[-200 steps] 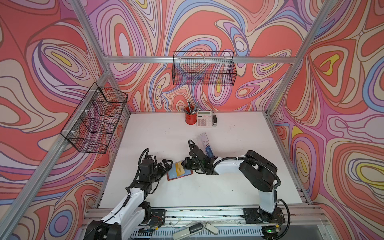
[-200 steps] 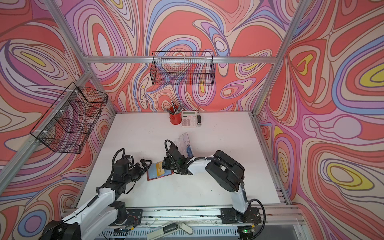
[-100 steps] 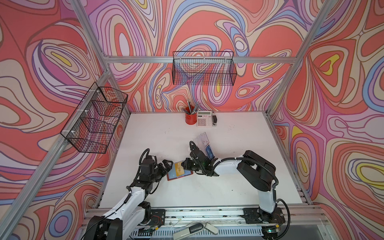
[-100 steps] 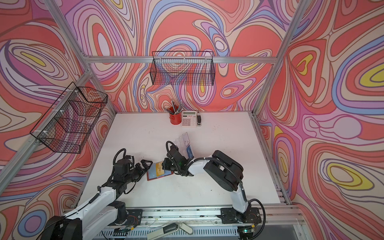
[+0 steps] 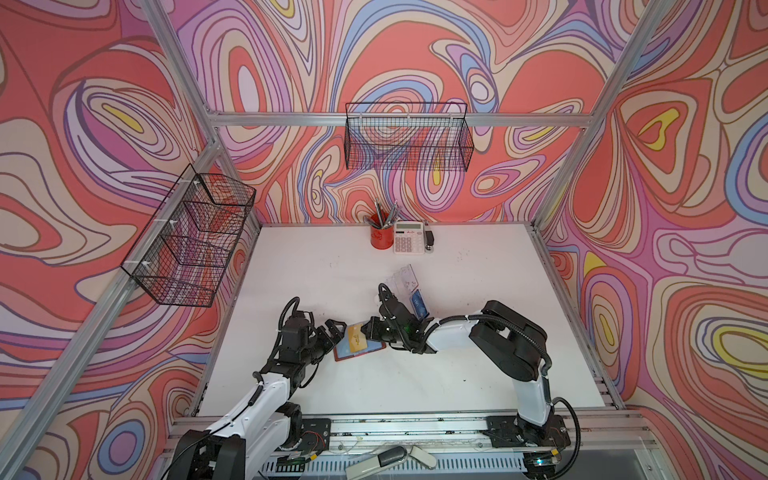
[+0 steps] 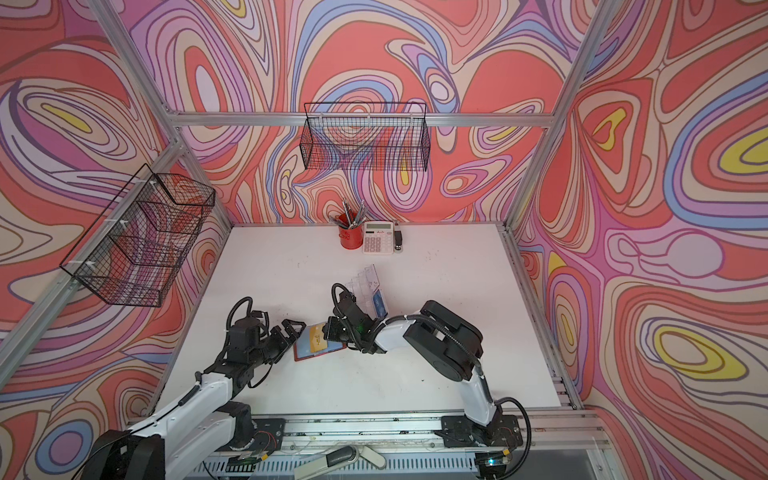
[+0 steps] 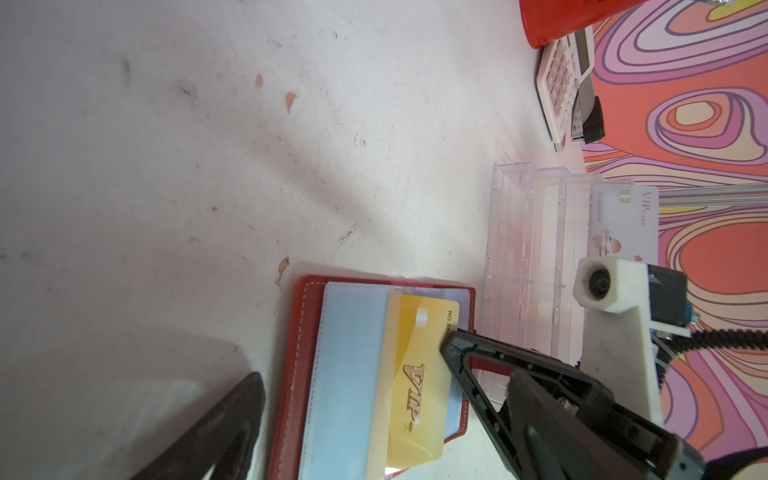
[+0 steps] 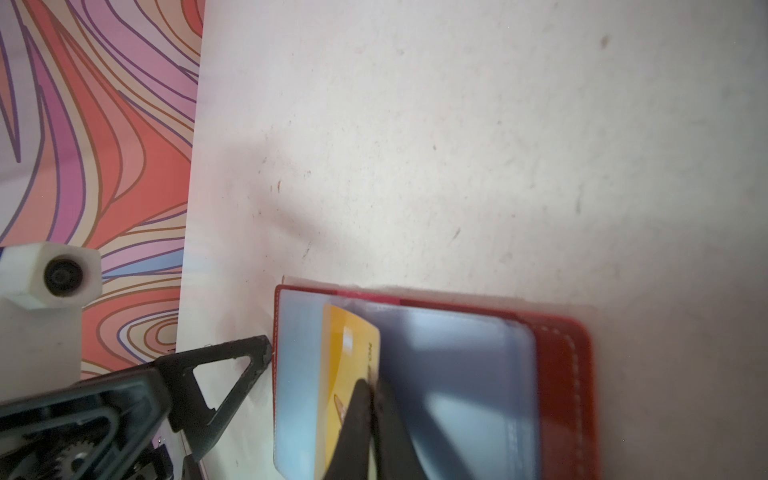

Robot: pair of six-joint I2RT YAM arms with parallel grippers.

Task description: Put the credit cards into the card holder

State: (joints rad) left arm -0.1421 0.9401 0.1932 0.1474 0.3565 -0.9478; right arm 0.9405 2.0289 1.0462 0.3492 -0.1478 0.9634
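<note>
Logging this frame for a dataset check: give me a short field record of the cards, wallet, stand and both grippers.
yellow-gold plastic card: pinched by right gripper, tilted over the wallet's clear sleeves
red stitched wallet: open, flat on white table
left gripper: open, at wallet's edge, holding nothing
clear plastic tiered stand: holds a white card and a blue card
pocket seating: cannot tell

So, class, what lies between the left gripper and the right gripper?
The open red wallet with the gold card that the right gripper pinches; both top views show it.
</note>
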